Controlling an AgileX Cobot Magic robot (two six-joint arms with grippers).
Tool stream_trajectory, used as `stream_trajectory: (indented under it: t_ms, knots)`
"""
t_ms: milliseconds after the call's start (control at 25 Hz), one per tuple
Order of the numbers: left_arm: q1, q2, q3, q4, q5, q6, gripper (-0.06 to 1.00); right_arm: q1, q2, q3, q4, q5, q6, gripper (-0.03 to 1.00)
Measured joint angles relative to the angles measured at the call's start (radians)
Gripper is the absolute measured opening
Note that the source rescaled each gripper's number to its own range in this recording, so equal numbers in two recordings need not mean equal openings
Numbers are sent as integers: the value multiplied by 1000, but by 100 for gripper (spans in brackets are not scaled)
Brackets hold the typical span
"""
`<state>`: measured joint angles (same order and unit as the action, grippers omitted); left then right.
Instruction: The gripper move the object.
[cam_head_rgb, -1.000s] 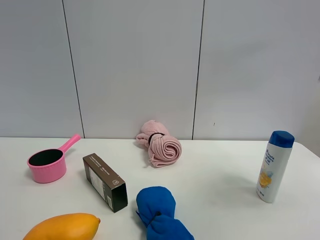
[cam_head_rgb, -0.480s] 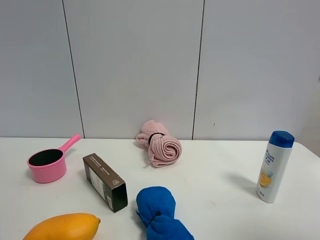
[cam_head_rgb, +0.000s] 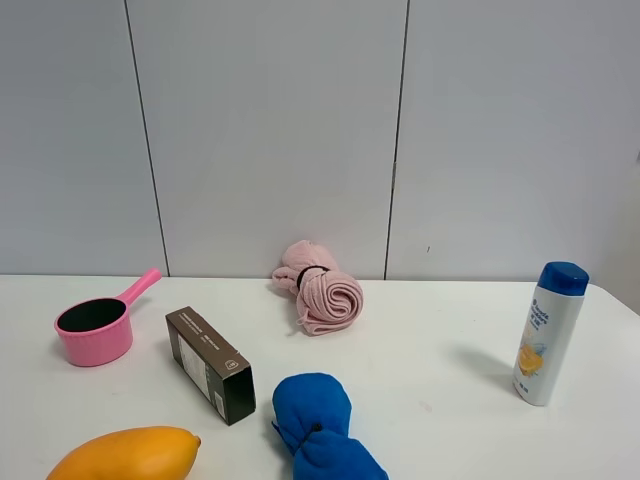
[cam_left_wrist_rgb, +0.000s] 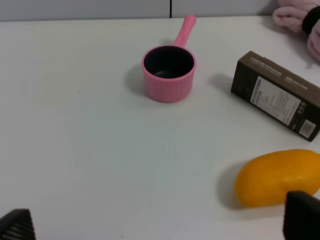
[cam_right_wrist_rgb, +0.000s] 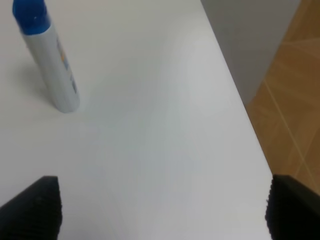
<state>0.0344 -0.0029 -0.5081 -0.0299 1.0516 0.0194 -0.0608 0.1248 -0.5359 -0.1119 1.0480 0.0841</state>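
The dark brown carton (cam_head_rgb: 209, 364) with a white printed label lies on the white table, left of the middle, between the pink pot and the blue cloth bundle. It also shows in the left wrist view (cam_left_wrist_rgb: 276, 94), beyond the orange fruit. No arm shows in the exterior high view. My left gripper (cam_left_wrist_rgb: 157, 222) is open and empty, with its fingertips (cam_left_wrist_rgb: 301, 216) wide apart, short of the carton and above bare table. My right gripper (cam_right_wrist_rgb: 162, 207) is open and empty, near the table's right edge, some way from the shampoo bottle.
A pink pot (cam_head_rgb: 95, 329) stands at the left. An orange fruit (cam_head_rgb: 124, 453) lies at the front left. A blue cloth bundle (cam_head_rgb: 317, 421), a pink rolled cloth (cam_head_rgb: 322, 290) and a white blue-capped bottle (cam_head_rgb: 548, 332) are also on the table. The table's right edge (cam_right_wrist_rgb: 235, 107) drops to a wooden floor.
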Motion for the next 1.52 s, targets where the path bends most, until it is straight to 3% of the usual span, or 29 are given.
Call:
stream_trajectory:
  t_ms: [320, 1520]
  knots:
    - [0, 0, 0, 0, 0, 0, 100, 0, -127, 29, 7, 1, -57, 72]
    - [0, 0, 0, 0, 0, -1, 100, 0, -128, 34, 0, 1, -56, 72]
